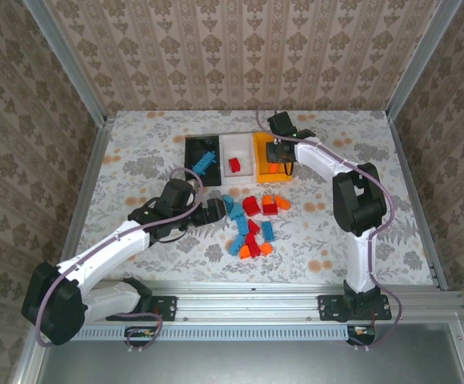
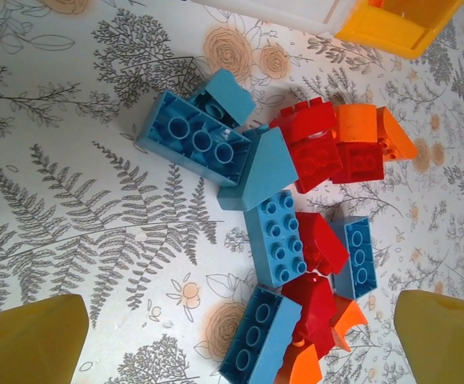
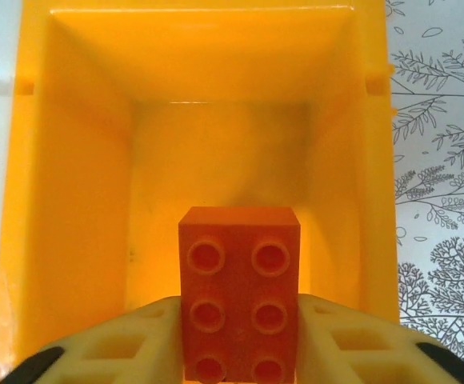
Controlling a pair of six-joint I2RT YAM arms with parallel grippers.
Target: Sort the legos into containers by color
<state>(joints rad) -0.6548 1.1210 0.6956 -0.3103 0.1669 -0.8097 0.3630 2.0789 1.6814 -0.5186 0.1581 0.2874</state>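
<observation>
Legos [image 1: 252,224], small plastic bricks, are mostly left unsorted; two are binned, an orange brick [image 3: 240,240] is clasped over the orange-yellow plastic bin [image 3: 72,160] by the right gripper [image 3: 240,312]; the left gripper [image 2: 240,332] is released wide.

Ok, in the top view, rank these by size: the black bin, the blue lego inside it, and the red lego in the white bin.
1. black bin, clearly largest
2. blue lego, a long brick
3. red lego in the white bin, shorter than the blue one
</observation>
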